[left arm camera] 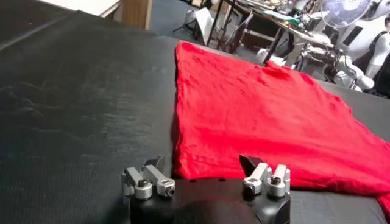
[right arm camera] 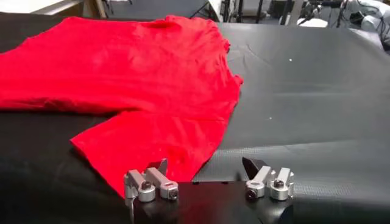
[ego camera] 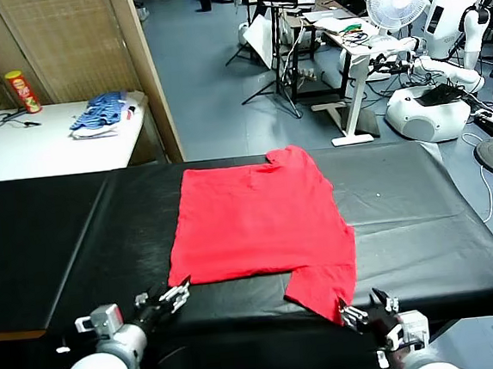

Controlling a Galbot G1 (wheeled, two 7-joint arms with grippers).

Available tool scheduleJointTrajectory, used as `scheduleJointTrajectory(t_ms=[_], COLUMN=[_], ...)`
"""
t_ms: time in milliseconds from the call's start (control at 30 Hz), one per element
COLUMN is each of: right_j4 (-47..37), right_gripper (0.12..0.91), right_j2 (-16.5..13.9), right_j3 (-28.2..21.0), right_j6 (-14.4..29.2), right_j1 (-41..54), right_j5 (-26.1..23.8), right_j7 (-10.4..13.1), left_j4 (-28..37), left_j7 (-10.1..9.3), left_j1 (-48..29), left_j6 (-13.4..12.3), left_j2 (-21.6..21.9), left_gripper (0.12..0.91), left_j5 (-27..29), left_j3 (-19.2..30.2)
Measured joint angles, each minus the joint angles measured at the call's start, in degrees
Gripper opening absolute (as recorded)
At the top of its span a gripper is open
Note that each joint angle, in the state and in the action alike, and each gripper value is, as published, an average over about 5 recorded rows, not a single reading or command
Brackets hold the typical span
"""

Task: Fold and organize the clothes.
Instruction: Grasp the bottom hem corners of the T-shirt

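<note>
On black table [ego camera: 422,212], red T-shirt [ego camera: 254,218] lies spread out, one sleeve flap loose near front edge. Left gripper [ego camera: 172,296] and right gripper [ego camera: 367,311] both wide, empty. All folding left imo.

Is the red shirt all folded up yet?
Not yet. The red T-shirt lies flat on the black table, body spread out, one sleeve sticking out.

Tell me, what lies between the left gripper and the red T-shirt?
Nothing separates the left gripper from the red T-shirt, clearest in the left wrist view.
</note>
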Motion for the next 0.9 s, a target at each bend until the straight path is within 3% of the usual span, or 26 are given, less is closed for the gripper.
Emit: scheduleJointTrajectory(t_ms=[100, 233, 433, 533, 633, 700, 900], right_j4=[-0.43, -1.12, -1.63, -1.11, 0.06, 1.28, 6.06], right_gripper=[0.741, 0.561, 0.236, 0.135, 0.122, 0.122, 0.122], right_j2=[0.18, 0.39, 0.81, 0.94, 0.72, 0.47, 0.01], right_j3=[-0.4, -1.07, -1.17, -0.74, 0.16, 1.07, 4.14], right_j6=[0.21, 0.54, 1.4, 1.52, 0.88, 0.39, 0.15], right_j1=[0.06, 0.03, -0.55, -1.18, -2.24, -3.36, -7.26], right_j5=[0.0, -0.16, -0.47, -0.55, -0.6, -0.56, -0.22], right_j7=[0.01, -0.09, 0.01, 0.46, 0.8, 1.0, 1.44], left_j4=[0.44, 1.32, 1.93, 2.21, 1.97, 1.46, -1.64], left_j7=[0.0, 0.02, 0.04, -0.07, -0.09, -0.25, -2.09], left_j1=[-0.07, 0.02, 0.22, 0.08, 0.33, 0.7, 3.31], left_j6=[-0.12, -0.31, -0.75, -1.01, -1.23, -1.16, -0.58], left_j2=[-0.11, -0.48, -1.06, -1.23, -1.29, -1.4, -1.88], left_gripper=[0.798, 0.768, 0.476, 0.308, 0.168, 0.129, 0.125], left_j5=[0.1, 0.17, 0.9, 1.09, 1.2, 1.64, 3.94], left_j3=[-0.02, -0.04, 0.3, 0.4, 0.41, 0.4, 0.34])
